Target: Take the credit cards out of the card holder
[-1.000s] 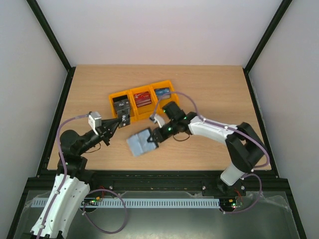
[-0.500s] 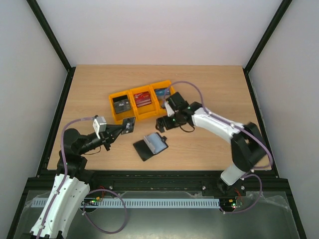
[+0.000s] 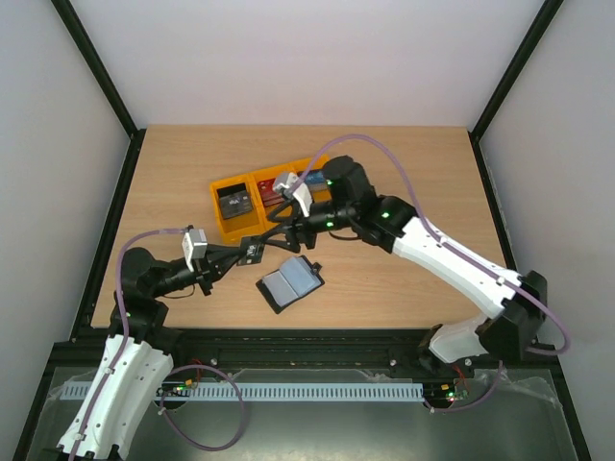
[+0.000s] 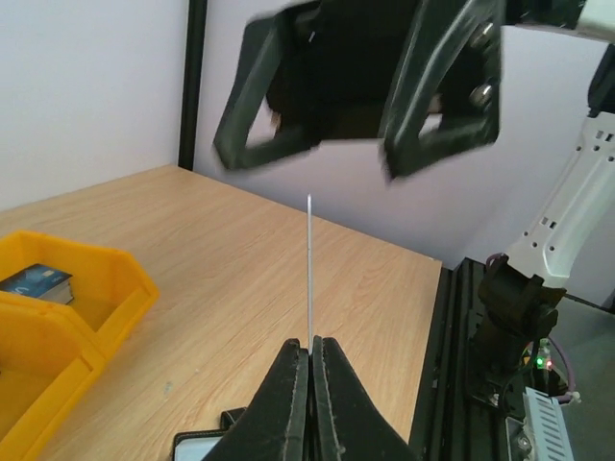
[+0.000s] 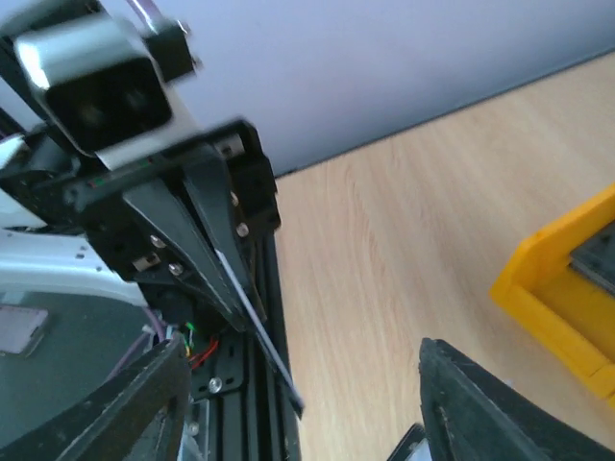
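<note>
Top view: we looked down on the tabletop (image 3: 404, 173); wrist views, close, faced each other, sharing the card (image 4: 308, 269).

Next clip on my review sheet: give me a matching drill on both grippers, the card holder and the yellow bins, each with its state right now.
1. left gripper
2. right gripper
3. card holder
4. yellow bins

A. lies open on the table
B. jaws apart, gripping nothing
C. shut on a credit card
D. a dark card lies in the left compartment

Pairs: 1-C, 2-B, 3-A, 4-D
</note>
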Controlling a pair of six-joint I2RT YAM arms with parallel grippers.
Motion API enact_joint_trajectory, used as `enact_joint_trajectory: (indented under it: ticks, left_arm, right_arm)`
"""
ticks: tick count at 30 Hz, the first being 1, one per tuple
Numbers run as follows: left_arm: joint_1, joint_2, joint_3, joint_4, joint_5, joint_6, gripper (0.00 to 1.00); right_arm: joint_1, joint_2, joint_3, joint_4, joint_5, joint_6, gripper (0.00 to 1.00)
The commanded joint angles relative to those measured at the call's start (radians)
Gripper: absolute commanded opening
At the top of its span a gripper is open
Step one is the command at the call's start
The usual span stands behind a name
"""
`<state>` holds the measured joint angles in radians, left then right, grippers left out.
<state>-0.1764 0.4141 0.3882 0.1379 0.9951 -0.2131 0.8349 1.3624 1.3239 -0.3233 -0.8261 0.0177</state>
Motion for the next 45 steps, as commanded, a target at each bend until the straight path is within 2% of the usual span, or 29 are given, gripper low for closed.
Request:
enact_joint_trajectory:
  ticks: [1, 4, 6, 7, 11, 13, 14, 15, 16, 17, 20, 22, 24, 26, 28, 32, 39, 45]
  left_arm:
    - [-0.006, 0.005, 0.023, 0.056, 0.042, -0.013, 0.02]
    - [-0.006, 0.003, 0.024, 0.058, 0.042, -0.016, 0.02]
    - [-0.006, 0.002, 0.026, 0.053, 0.044, -0.014, 0.02]
    - [-0.006, 0.002, 0.026, 0.050, 0.048, -0.013, 0.02]
    - [-0.006, -0.003, 0.031, 0.027, 0.042, -0.011, 0.02]
    - [-0.006, -0.009, 0.024, 0.012, -0.016, -0.027, 0.05]
    - [-0.006, -0.013, 0.016, 0.004, -0.130, -0.053, 0.28]
    - [-0.005, -0.019, 0.009, -0.013, -0.238, -0.086, 0.63]
    - [0.000, -0.028, 0.002, -0.025, -0.374, -0.124, 0.93]
    - [0.010, -0.038, -0.004, -0.041, -0.527, -0.168, 0.99]
    - [0.079, -0.084, -0.018, -0.143, -0.998, -0.341, 1.00]
    - [0.140, -0.127, -0.044, -0.174, -1.143, -0.413, 0.99]
    - [0.195, -0.182, -0.070, -0.217, -1.200, -0.485, 1.00]
    - [0.232, -0.225, -0.093, -0.268, -1.221, -0.598, 0.99]
    - [0.265, -0.267, -0.121, -0.295, -1.213, -0.640, 1.00]
    - [0.289, -0.372, -0.188, -0.312, -1.242, -0.674, 1.00]
    - [0.298, -0.413, -0.210, -0.310, -1.248, -0.714, 1.00]
    - [0.298, -0.420, -0.214, -0.318, -1.262, -0.721, 0.99]
  right_arm:
    - [0.028, 0.058, 0.045, -0.097, -0.036, -0.052, 0.57]
    - [0.033, 0.072, 0.047, -0.094, -0.055, -0.047, 0.30]
    - [0.033, 0.067, 0.035, -0.074, -0.084, -0.040, 0.08]
    - [0.033, 0.062, 0.022, -0.053, -0.094, -0.032, 0.02]
    - [0.033, 0.020, -0.040, 0.071, -0.111, 0.034, 0.02]
    - [0.032, 0.007, -0.083, 0.193, -0.052, 0.127, 0.02]
    - [0.029, 0.011, -0.094, 0.232, -0.008, 0.181, 0.02]
    - [0.023, 0.026, -0.094, 0.263, 0.038, 0.229, 0.02]
    - [0.013, 0.048, -0.086, 0.288, 0.077, 0.293, 0.02]
    - [-0.001, 0.083, -0.067, 0.307, 0.128, 0.370, 0.02]
    - [-0.046, 0.215, 0.001, 0.357, 0.321, 0.655, 0.02]
    - [-0.058, 0.307, -0.003, 0.466, 0.399, 0.858, 0.01]
    - [-0.051, 0.382, -0.011, 0.594, 0.477, 1.032, 0.02]
    - [-0.039, 0.466, 0.005, 0.667, 0.570, 1.138, 0.02]
    - [-0.026, 0.538, 0.042, 0.698, 0.654, 1.199, 0.01]
    - [0.006, 0.654, 0.146, 0.656, 0.805, 1.199, 0.02]
    - [0.042, 0.830, 0.297, 0.574, 0.860, 1.321, 0.02]
    - [0.070, 0.900, 0.399, 0.493, 0.896, 1.322, 0.02]
